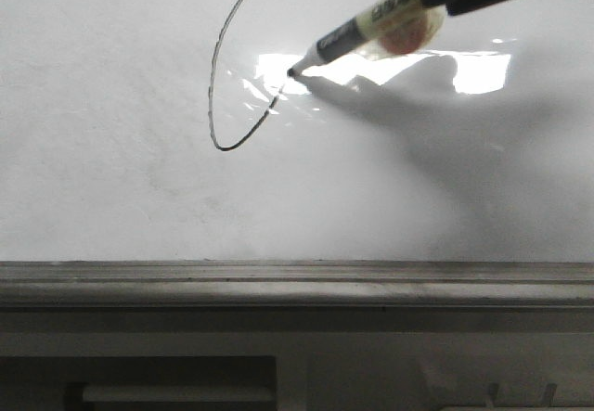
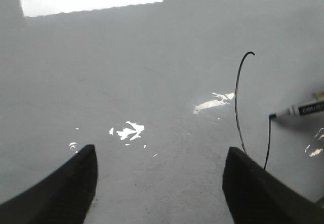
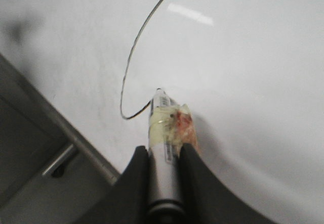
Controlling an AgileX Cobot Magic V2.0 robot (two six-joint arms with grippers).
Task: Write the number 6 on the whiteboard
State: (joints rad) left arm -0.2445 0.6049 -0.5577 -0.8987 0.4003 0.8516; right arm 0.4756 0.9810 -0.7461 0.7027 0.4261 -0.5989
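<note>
1. The whiteboard (image 1: 111, 179) filled most of the front view, glossy and pale, with a bright rectangular glare patch near its centre and a grey metal ledge (image 1: 297, 286) running along its lower edge.
2. The number 6 (image 1: 215, 86) was only partly drawn: a thin dark curve came down from about 12 o'clock at the top edge, bowed out toward 9 o'clock, rounded its lowest point and climbed toward 3 o'clock, ending at the pen tip. The loop was not closed.
3. A marker (image 1: 357, 32) lay at a slant, its dark tip at the end of the stroke and, by its shadow, seemingly on the board, its body rising toward 2 o'clock. Yellowish tape with a reddish patch wrapped the barrel.
4. The right gripper (image 3: 164, 155) had its two dark fingers pressed against either side of the marker barrel, pinching it, just behind the taped section.
5. In the left wrist view, the left gripper (image 2: 159, 183) had its fingers spread wide apart with only bare board showing between them; the drawn curve and marker tip showed beside one finger.
</note>
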